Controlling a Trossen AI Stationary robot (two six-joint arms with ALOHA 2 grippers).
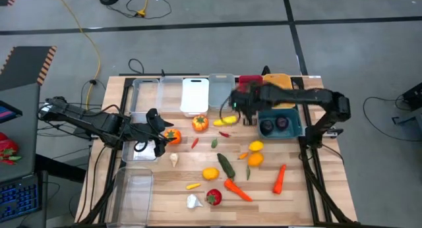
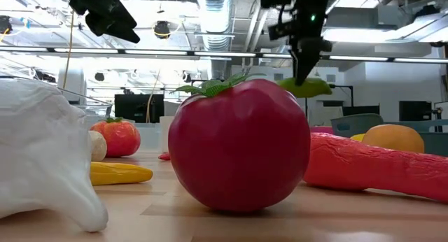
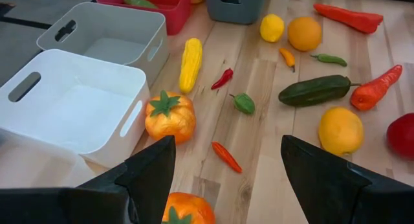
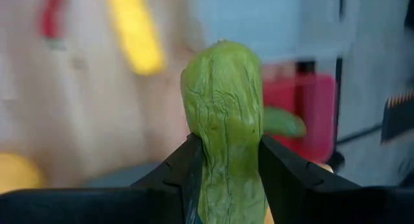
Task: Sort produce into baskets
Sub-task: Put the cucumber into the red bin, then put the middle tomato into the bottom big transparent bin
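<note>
Lab: exposed ceiling ducts, monitors, floor cables

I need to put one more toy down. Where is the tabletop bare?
Bare wood: the front right corner, beyond the carrot, and the right edge below the teal bin. Crowded: the middle, from the orange tomato to the red tomato.

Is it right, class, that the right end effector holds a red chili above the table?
No. In the right wrist view, the right end effector is shut on a green pepper, not a red chili. It does hang above the table.
</note>
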